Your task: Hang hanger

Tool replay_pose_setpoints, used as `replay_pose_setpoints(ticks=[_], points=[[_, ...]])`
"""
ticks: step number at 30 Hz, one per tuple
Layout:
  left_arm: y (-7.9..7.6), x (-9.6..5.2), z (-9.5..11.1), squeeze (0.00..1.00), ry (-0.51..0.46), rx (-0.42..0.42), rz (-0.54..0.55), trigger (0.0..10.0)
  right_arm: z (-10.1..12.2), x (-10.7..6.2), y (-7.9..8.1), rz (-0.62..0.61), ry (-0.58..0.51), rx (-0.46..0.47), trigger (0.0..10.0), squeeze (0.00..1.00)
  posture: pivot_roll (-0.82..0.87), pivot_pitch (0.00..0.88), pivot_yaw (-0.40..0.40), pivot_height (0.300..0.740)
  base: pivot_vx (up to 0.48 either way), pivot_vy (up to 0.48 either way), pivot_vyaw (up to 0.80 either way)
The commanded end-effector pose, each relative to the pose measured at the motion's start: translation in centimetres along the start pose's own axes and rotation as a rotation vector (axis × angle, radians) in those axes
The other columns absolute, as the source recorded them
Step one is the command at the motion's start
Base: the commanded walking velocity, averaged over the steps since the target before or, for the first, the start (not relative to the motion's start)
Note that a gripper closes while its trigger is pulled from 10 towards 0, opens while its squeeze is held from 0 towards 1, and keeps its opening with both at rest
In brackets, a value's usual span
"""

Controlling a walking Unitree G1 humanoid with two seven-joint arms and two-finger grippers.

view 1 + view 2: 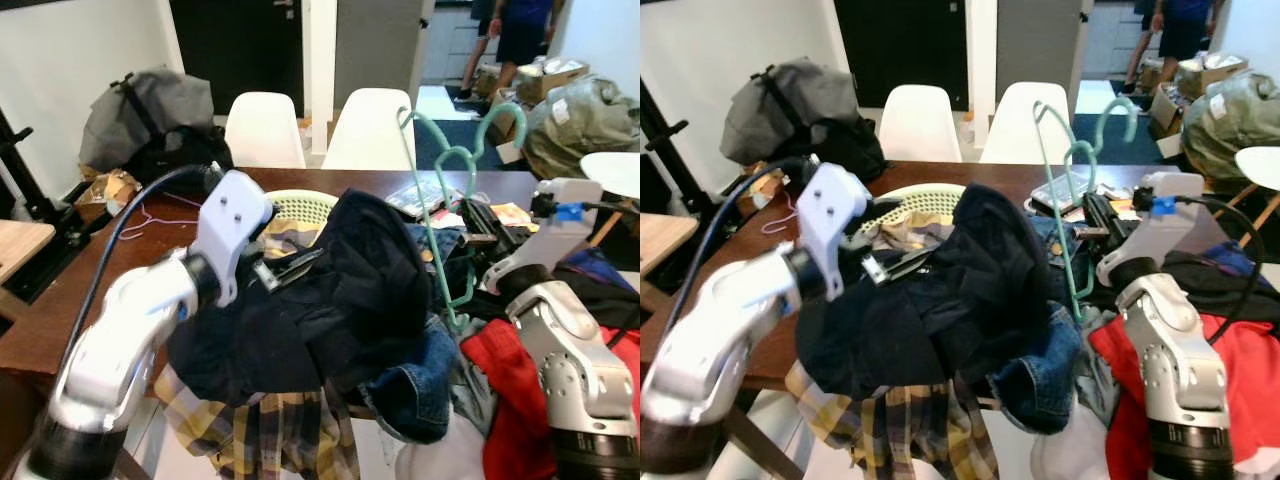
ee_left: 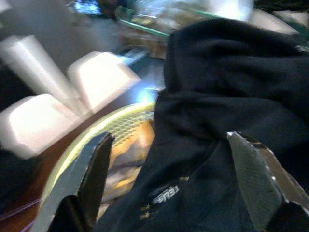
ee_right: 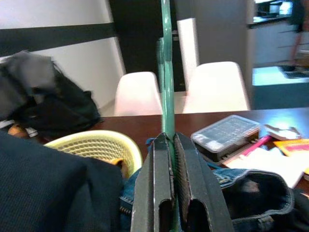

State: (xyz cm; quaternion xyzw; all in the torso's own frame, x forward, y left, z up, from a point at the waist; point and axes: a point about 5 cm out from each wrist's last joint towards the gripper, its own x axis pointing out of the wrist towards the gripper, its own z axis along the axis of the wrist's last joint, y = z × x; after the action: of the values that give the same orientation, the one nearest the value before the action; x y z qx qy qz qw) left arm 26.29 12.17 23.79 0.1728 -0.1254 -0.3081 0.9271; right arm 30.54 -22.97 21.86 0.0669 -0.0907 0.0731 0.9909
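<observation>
- Hanger (image 1: 440, 200), pale green and thin, stands upright right of centre in the left eye view, its hooks curling near the top above the heap of clothes; there seem to be two hooks, so it may be more than one hanger, which cannot be settled from these views
- right gripper (image 3: 170, 159) is clamped on the hanger's shoulder, the green strip pinched between the two black fingers (image 3: 153, 169) in the lower middle of the right wrist view; the silver arm rises from the lower right of the head views
- left gripper (image 2: 169, 164) is spread wide, its fingertips at the lower left and lower right of the left wrist view, with the dark garment (image 1: 320, 290) between and just ahead of them; it grips nothing
- dark garment lies draped across the centre of the left eye view, over a plaid shirt (image 1: 260, 430) and beside blue jeans (image 1: 415, 385); a yellow basket (image 1: 300, 205) sits behind it on the brown table (image 1: 60, 310)
- a person (image 1: 515, 40) stands at the upper right, well apart
- judged step: bringing hanger and garment together; the right grip should stay firm and low so the hanger does not twist; the left fingers would do best closing on one layer near the collar, not a bunched fold, since the pile could drag along
</observation>
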Motion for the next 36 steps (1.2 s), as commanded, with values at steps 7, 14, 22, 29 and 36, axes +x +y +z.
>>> replay_pose_setpoints(ticks=[7, 14, 22, 29, 36], points=[[-1.6, -2.6, -1.8, 0.00, 0.127, 0.075, 0.271, 10.0, -0.9, -0.6, -2.9, -0.064, 0.020, -0.002, 10.0, 0.00, -0.02, 0.000, -0.039, 0.740, 0.000, 0.000, 0.00], [-4.9, -8.3, -4.5, 0.00, 0.297, 0.009, 0.330, 10.0, -4.1, -2.0, -4.9, -0.126, 0.105, 0.025, 10.0, 0.00, 0.01, 0.000, -0.046, 0.740, 0.000, 0.000, 0.00], [-6.7, -9.9, -6.4, 0.00, 0.417, -0.060, 0.306, 10.0, -5.0, -2.6, -6.0, -0.163, 0.118, 0.035, 10.0, 0.00, 0.00, 0.000, -0.044, 0.740, 0.000, 0.000, 0.00], [-6.5, -8.8, -6.0, 0.00, 0.345, -0.040, 0.284, 10.0, -4.8, -2.6, -6.1, -0.159, 0.095, 0.036, 10.0, 0.00, -0.01, 0.000, -0.040, 0.740, 0.000, 0.000, 0.00], [-6.6, -8.2, -5.9, 0.00, 0.319, -0.021, 0.234, 10.0, -4.9, -2.5, -6.0, -0.155, 0.085, 0.036, 10.0, 0.00, -0.02, 0.000, -0.038, 0.740, 0.000, 0.000, 0.00]])
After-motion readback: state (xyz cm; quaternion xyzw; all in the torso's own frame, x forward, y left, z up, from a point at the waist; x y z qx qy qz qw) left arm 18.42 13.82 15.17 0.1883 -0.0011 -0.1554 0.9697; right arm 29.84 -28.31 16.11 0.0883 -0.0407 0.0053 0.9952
